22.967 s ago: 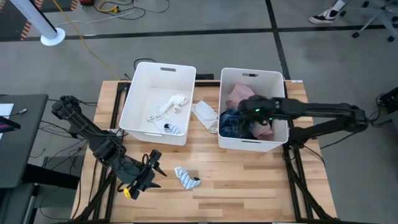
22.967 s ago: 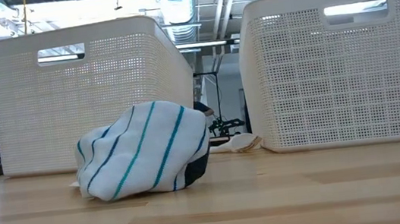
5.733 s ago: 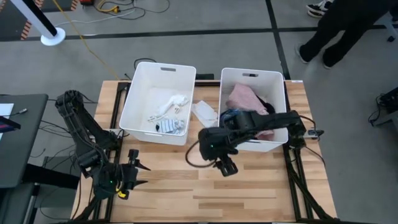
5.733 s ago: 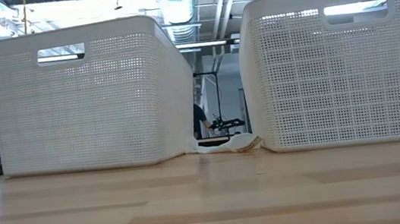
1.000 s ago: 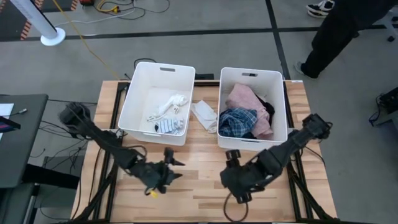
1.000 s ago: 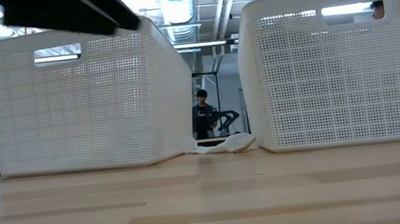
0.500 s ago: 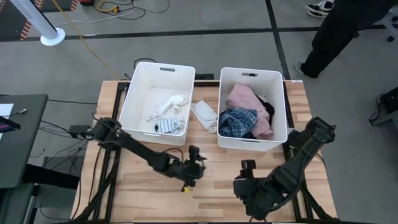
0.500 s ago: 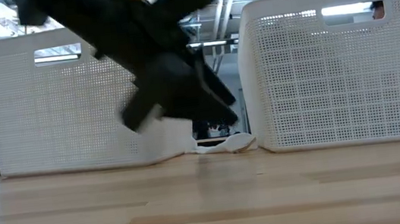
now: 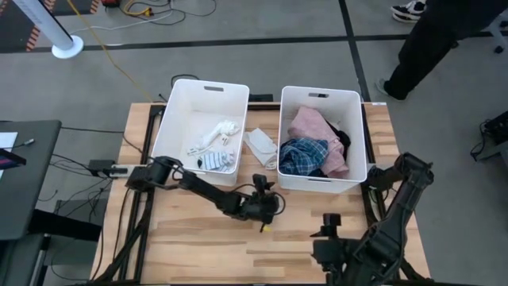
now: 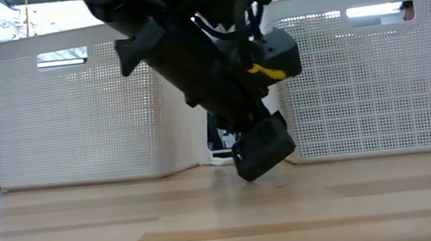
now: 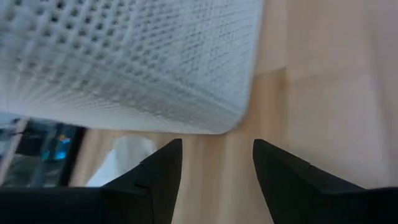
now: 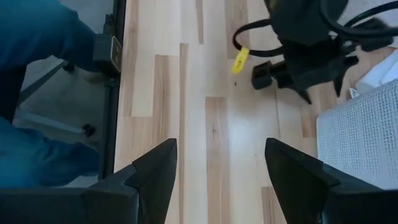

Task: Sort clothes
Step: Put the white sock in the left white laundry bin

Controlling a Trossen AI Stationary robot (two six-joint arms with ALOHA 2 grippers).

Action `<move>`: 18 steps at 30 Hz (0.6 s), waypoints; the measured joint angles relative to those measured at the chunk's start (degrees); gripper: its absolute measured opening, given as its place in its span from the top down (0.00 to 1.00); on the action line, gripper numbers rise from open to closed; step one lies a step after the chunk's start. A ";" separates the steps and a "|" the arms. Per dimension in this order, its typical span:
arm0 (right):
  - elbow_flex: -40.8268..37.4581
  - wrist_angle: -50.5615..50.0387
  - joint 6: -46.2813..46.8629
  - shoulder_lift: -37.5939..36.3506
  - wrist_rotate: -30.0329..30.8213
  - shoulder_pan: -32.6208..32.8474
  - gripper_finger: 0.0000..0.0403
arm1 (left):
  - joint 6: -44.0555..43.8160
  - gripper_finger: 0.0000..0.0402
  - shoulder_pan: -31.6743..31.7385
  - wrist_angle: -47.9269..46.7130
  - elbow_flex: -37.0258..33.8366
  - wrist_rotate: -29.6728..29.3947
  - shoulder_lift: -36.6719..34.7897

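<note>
A: Right gripper (image 9: 332, 225) at the wood table's (image 9: 238, 254) near edge, jaws apart, empty. Left gripper (image 9: 270, 208) mid-table, jaws apart, empty.

B: Clothes (image 9: 313, 143) in right tub (image 9: 363, 151); socks (image 9: 214, 143) in left tub (image 9: 163, 135), white garment (image 9: 260, 145) between them. Person (image 9: 432, 40) on floor beyond.

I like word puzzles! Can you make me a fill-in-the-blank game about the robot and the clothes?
1. The pink garment lies in the ____ tub.
2. The white cloth lies ____ the two tubs.
3. The left pincer is ____ and holds nothing.
4. The table is made of ____.

Missing words: right; between; open; wood
</note>
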 joint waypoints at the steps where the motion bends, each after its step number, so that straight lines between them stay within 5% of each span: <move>1: 0.00 -0.19 0.43 0.26 0.15 0.41 0.35 | 0.03 0.53 0.35 -0.90 0.75 -0.64 0.55; 12: -0.11 -3.40 5.41 2.57 0.59 3.47 0.35 | -6.67 0.46 5.77 -11.09 1.74 -0.01 1.15; 18: -1.57 -2.88 6.60 2.50 1.29 4.93 0.35 | -14.67 0.40 10.20 -15.58 1.61 8.06 1.17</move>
